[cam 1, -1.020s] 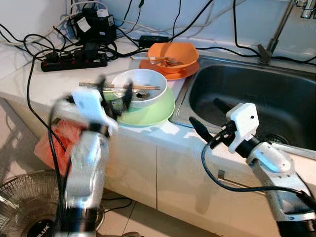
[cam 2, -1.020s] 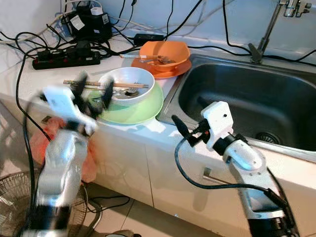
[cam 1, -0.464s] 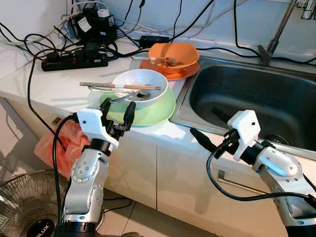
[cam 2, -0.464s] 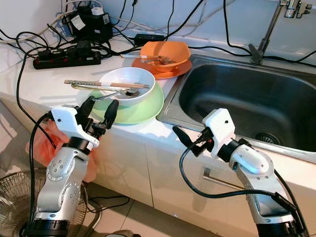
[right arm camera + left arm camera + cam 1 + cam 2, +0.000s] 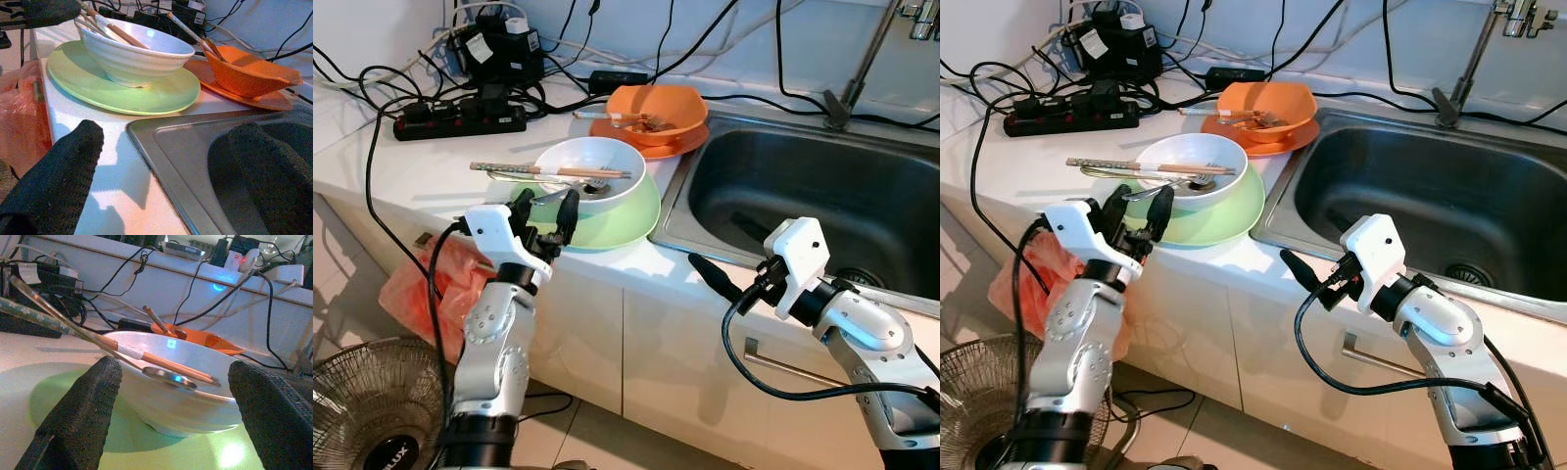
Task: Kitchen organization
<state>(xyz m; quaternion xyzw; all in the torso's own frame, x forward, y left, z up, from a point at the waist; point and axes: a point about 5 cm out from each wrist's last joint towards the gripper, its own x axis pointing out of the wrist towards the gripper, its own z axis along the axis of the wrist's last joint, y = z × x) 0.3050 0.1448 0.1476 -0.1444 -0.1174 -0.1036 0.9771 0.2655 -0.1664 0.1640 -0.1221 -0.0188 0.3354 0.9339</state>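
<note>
My left gripper (image 5: 544, 217) was the nearer tool. It hung at the near edge of the counter (image 5: 431, 162), fingers apart and holding nothing, and the white bowl (image 5: 590, 171) lay just beyond it on the far side, framed between the two black fingers (image 5: 78, 418) in the left wrist view. The bowl sat on the green plate (image 5: 625, 217), and the plate's near rim came up close to my fingertips; I could not tell whether they touched it.

A pair of chopsticks (image 5: 548, 170) lay across the bowl's rim, long axis running left to right, the left ends sticking out well past the rim. A metal spoon (image 5: 168, 377) rested in the bowl beneath them.

My right gripper (image 5: 722, 277) was also open and empty. It hung in front of the near rim of the sink (image 5: 803, 186), to the right of the plate and farther from the bowl.

Farther back stood an orange bowl (image 5: 656, 106) on an orange plate (image 5: 646, 142), with utensils in it, just left of the sink. I judged the white bowl and its chopsticks to be the next thing to lift, a reach straight away from me, and the loose chopsticks would likely roll if the bowl tipped.
</note>
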